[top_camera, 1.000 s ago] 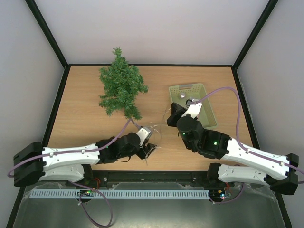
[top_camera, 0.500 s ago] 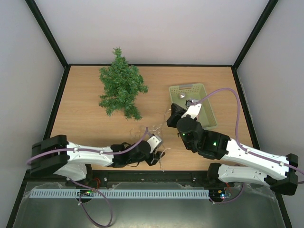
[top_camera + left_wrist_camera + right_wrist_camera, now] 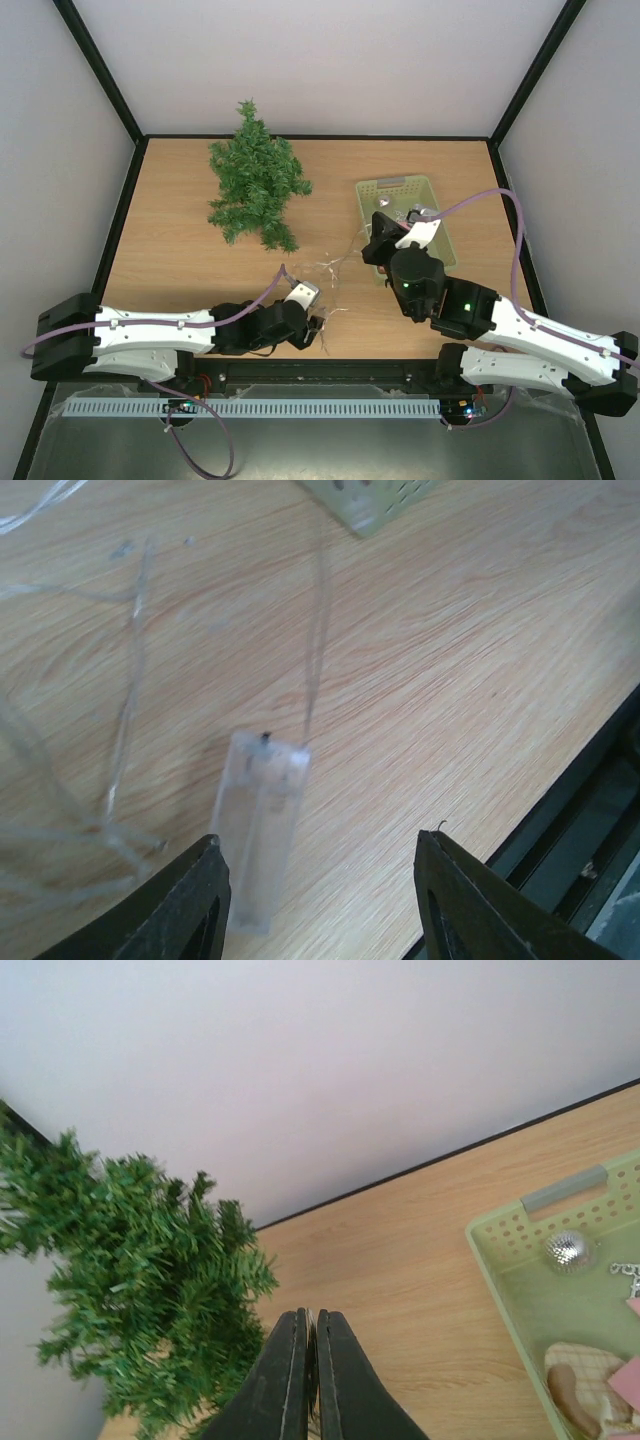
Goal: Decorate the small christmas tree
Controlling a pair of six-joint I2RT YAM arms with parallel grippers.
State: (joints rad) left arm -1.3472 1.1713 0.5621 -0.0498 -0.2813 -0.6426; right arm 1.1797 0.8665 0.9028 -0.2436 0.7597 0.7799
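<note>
Left end effector (image 3: 320, 842) spread; right end effector (image 3: 312, 1318) pressed together; small christmas tree (image 3: 256, 188) bristly, dark green, cone-shaped.

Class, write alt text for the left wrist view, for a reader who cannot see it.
A clear plastic box lies on the wooden table between the left gripper's open fingers, thin clear wires trailing from it. The corner of a pale green basket shows at the top edge.

I see the small christmas tree (image 3: 256, 188) (image 3: 150, 1300) at the far left of the table (image 3: 180, 250); dark green, bristly, cone-shaped; branches bushy and spread; wide end nearer me; tip against the back wall (image 3: 320, 70).
</note>
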